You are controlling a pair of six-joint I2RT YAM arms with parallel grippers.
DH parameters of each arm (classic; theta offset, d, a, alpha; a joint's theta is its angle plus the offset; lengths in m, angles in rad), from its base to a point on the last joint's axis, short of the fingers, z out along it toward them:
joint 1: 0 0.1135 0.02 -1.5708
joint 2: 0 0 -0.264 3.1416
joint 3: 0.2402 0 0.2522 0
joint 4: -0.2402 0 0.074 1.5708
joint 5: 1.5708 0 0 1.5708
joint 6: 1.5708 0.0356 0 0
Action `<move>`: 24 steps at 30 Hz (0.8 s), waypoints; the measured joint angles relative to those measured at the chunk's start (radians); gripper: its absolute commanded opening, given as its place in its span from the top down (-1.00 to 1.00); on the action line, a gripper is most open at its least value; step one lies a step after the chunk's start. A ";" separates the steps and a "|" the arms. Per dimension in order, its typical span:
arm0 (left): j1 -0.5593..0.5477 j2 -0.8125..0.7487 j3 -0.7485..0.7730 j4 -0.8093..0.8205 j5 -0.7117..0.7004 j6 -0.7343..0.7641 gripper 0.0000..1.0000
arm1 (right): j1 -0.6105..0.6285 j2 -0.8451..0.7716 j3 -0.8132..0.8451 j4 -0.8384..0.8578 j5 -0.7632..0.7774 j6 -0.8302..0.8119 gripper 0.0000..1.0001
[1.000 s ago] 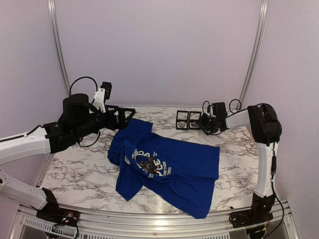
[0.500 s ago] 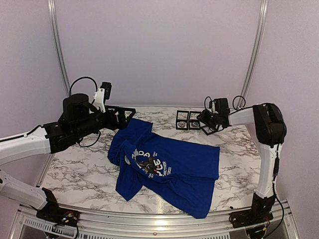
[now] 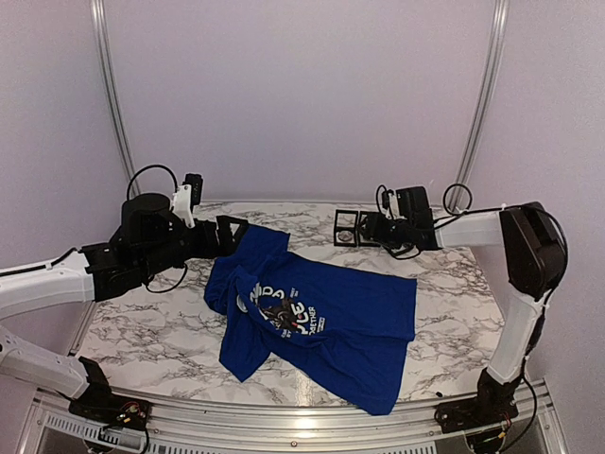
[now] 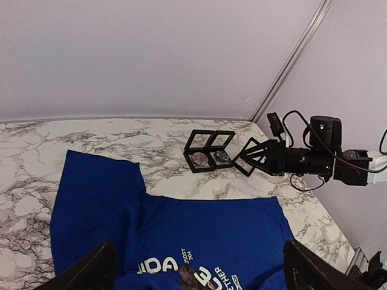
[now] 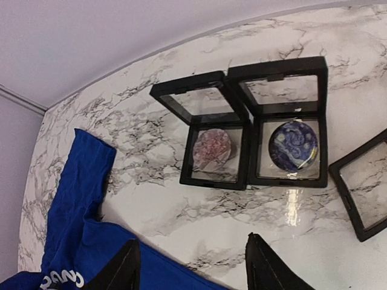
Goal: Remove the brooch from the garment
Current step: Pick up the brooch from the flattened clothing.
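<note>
Two sets of fingers hang over the marble desk (image 3: 142,322): at the left of the overhead view, the left fingers (image 4: 91,273) are spread wide and empty at the upper-left edge of the royal-blue panda T-shirt (image 3: 331,322), which lies rumpled mid-frame. At upper right, two black display cases (image 5: 248,151) hold a pink brooch (image 5: 213,147) and a blue swirled brooch (image 5: 292,145), and the right fingers (image 5: 124,269) beside them are parted, gripping nothing.
</note>
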 measured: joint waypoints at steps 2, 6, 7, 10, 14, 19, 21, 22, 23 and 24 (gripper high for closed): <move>0.000 -0.018 -0.022 -0.015 0.000 -0.022 -0.98 | 0.046 -0.041 -0.023 0.000 -0.001 -0.014 -0.15; 0.000 -0.050 -0.056 -0.052 0.002 -0.066 -0.96 | 0.149 -0.106 -0.048 -0.001 -0.003 -0.048 -0.16; 0.000 -0.061 -0.068 -0.065 0.002 -0.079 -0.95 | 0.173 -0.116 -0.050 -0.002 -0.003 -0.059 -0.15; 0.001 -0.098 -0.106 -0.111 0.004 -0.121 -0.92 | 0.268 -0.146 -0.050 -0.003 -0.005 -0.089 -0.15; 0.002 -0.134 -0.147 -0.179 0.016 -0.177 -0.90 | 0.390 -0.172 -0.048 -0.018 -0.008 -0.127 -0.11; 0.003 -0.196 -0.211 -0.224 0.036 -0.242 -0.88 | 0.523 -0.174 -0.017 -0.058 0.004 -0.175 -0.06; 0.003 -0.215 -0.235 -0.229 0.049 -0.268 -0.88 | 0.571 -0.174 -0.001 -0.072 0.011 -0.191 -0.04; 0.003 -0.223 -0.245 -0.233 0.056 -0.280 -0.88 | 0.593 -0.173 0.008 -0.076 0.015 -0.198 -0.03; 0.003 -0.230 -0.256 -0.235 0.061 -0.291 -0.87 | 0.609 -0.173 0.015 -0.078 0.017 -0.202 -0.03; 0.003 -0.236 -0.266 -0.237 0.065 -0.303 -0.86 | 0.631 -0.171 0.027 -0.089 0.019 -0.207 -0.03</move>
